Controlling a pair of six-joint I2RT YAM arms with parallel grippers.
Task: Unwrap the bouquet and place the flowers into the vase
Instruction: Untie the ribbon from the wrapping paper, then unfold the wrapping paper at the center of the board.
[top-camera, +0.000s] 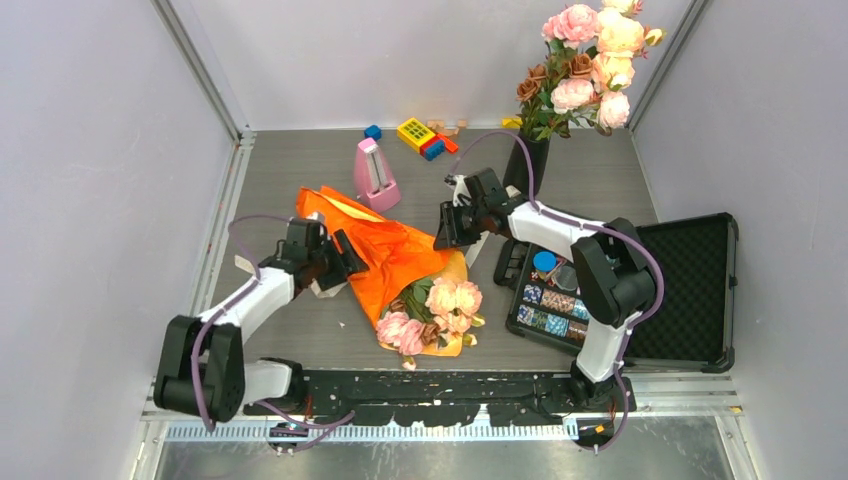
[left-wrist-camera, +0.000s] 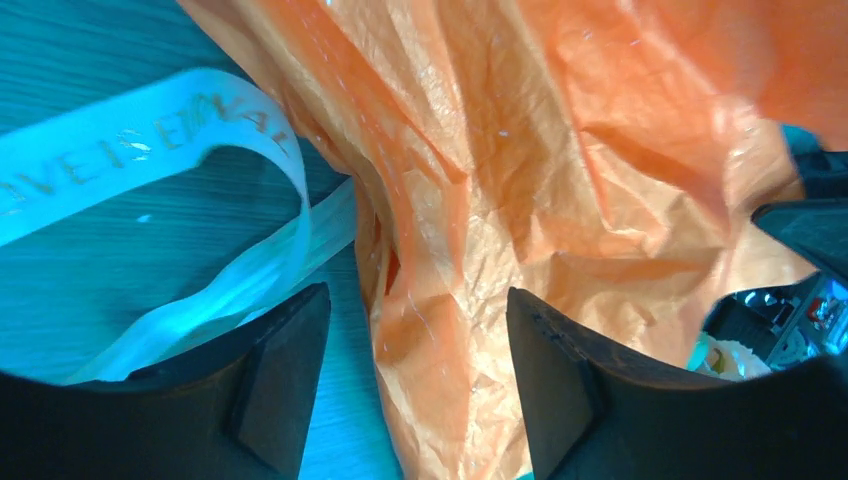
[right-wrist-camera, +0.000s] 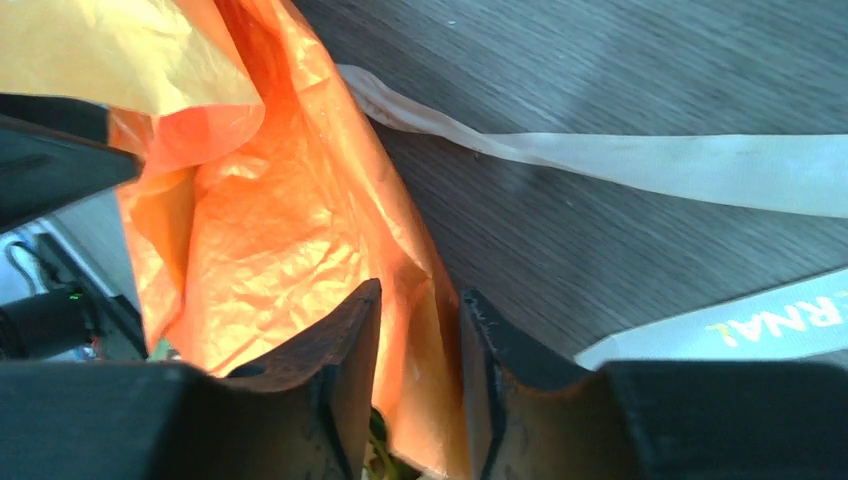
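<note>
Two white-and-black robot arms here: the left arm (top-camera: 250, 300) and the right arm (top-camera: 555, 228). One bouquet in crinkly orange paper (top-camera: 395, 245), one tall glossy black vase (top-camera: 530, 160), one pink pyramid-shaped metronome (top-camera: 374, 175), one open black foam-lined case (top-camera: 690, 290). The small coloured toy blocks (top-camera: 414, 133) are too jumbled to count.

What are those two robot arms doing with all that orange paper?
Two robot arms are unwrapping a bouquet of pink and peach fabric roses lying on the grey table. The left claw is open around a fold of the crinkly orange wrapping paper; the right claw straddles its other edge. The cream ribbon lies loose. The tall black vase already holds other roses.
</note>
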